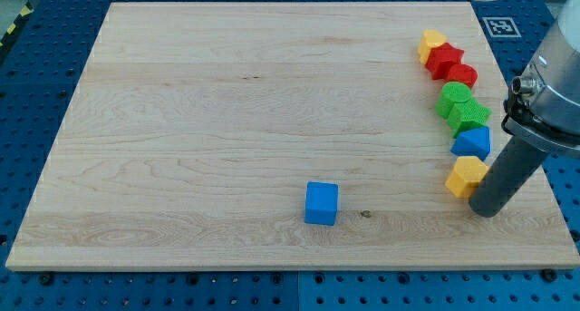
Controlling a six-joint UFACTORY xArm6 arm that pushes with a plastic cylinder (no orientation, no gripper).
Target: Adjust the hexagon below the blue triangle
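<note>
A yellow hexagon (466, 176) lies near the board's right edge, directly below the blue triangle (472, 142); the two look just touching. My tip (485, 211) rests on the board right beside the hexagon, at its lower right, touching or nearly touching it. The dark rod rises up and to the right from there.
Above the blue triangle runs a column of blocks: a green star-like block (468, 116), a green round block (454, 96), a red round block (462, 74), a red star-like block (443, 59) and a yellow block (431, 44). A blue cube (321, 203) sits at bottom centre. The wooden board (227, 121) ends close to my tip's right.
</note>
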